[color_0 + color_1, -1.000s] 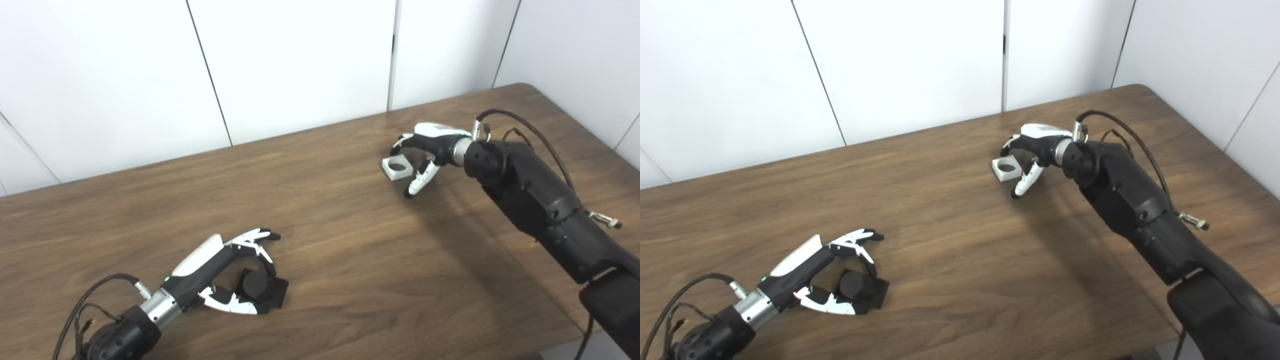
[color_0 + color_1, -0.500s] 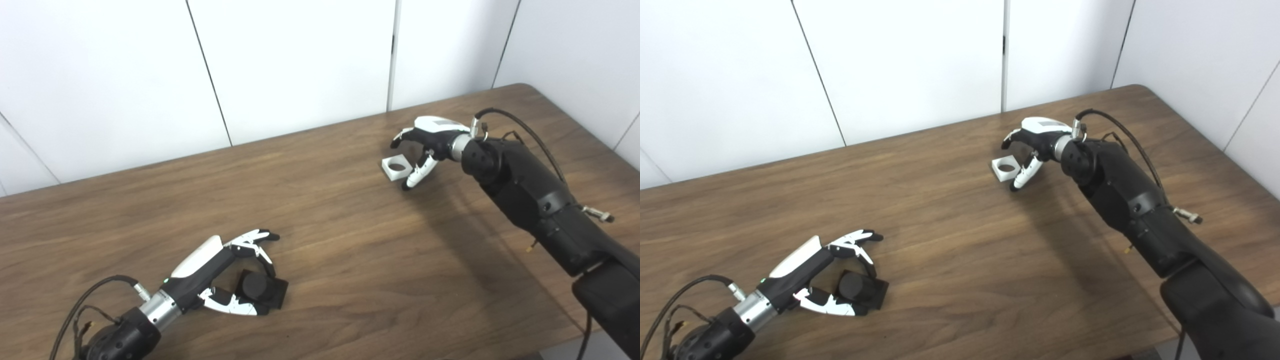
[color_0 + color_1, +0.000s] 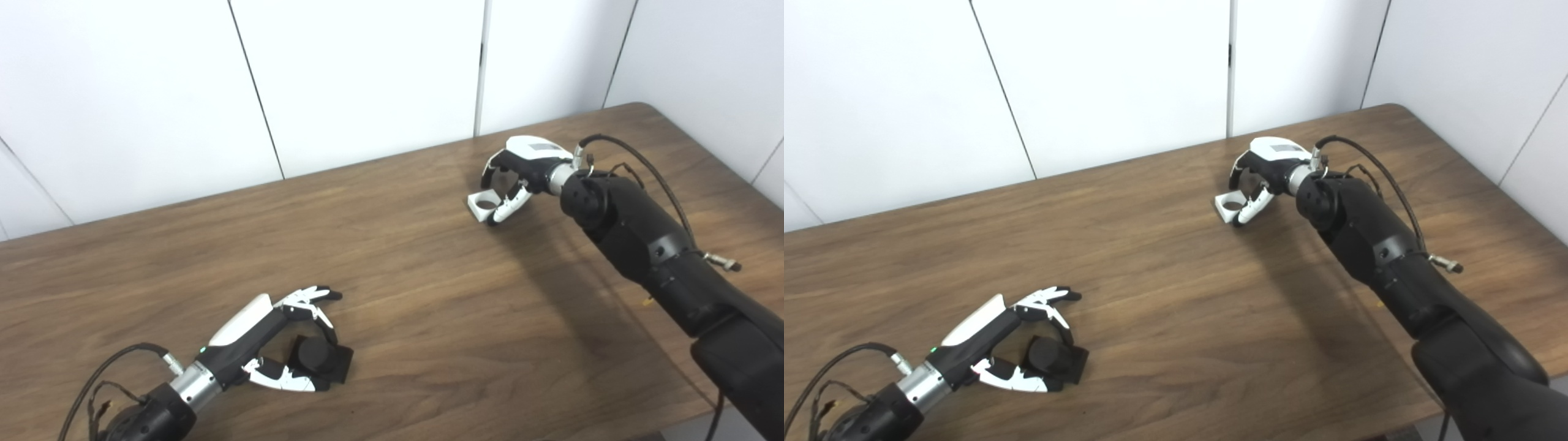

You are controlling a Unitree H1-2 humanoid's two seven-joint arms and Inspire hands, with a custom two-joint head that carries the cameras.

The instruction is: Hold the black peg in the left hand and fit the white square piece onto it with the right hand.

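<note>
- black peg [image 3: 318,358] lies on the wooden table [image 3: 398,294] near its front left; left hand [image 3: 269,343] curls loosely around it, whether gripped I cannot tell
- white square piece [image 3: 484,205], far right; right hand [image 3: 520,174] fingers closing around it, firm grip unclear

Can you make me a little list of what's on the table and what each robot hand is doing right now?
table: brown wood, white wall panels behind
black peg: round peg on a square black base, lying on the table near the front left
left hand: curled around the black peg, fingers on both sides; firm grip not clear
white square piece: has a round hole, sits far right on the table
right hand: arched over the white square piece, fingers at its edge
fitted together: not yet
</note>
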